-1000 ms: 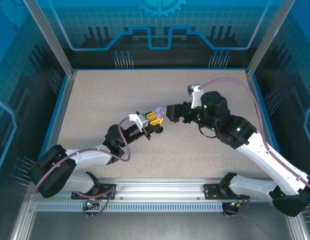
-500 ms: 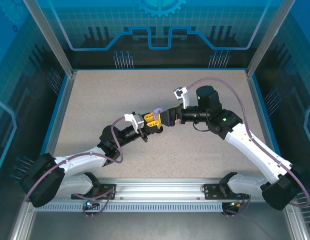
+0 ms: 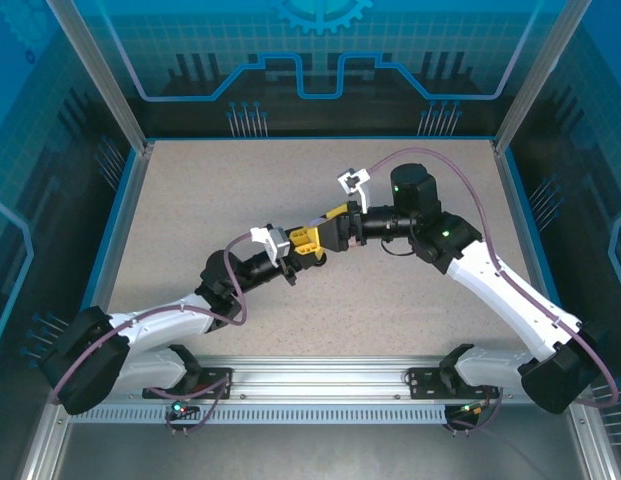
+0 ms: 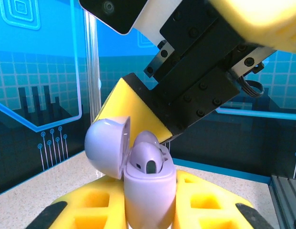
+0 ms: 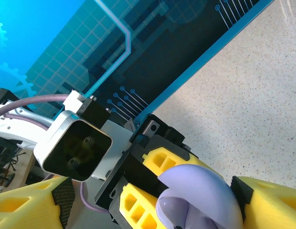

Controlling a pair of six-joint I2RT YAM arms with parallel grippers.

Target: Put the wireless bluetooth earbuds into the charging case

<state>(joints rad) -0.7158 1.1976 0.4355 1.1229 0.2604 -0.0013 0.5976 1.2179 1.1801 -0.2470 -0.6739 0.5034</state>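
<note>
there, the left gripper (image 3: 308, 241) pinched the open lavender charging case (image 4: 148, 191), an earbud (image 4: 147, 158) seated inside; the right gripper (image 3: 330, 226) stood spread around its lid (image 4: 107, 145).

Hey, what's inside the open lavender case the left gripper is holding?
The lavender case holds one lavender earbud, with a second rounded lavender top just behind it. Anything lower down is hidden by the case wall.

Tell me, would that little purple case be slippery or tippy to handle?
Probably slippery: the lavender case looks smooth and rounded, so it might squirt from the left gripper if squeezed off-centre. Its open lid hangs to one side, so it may tip that way when set down.
</note>
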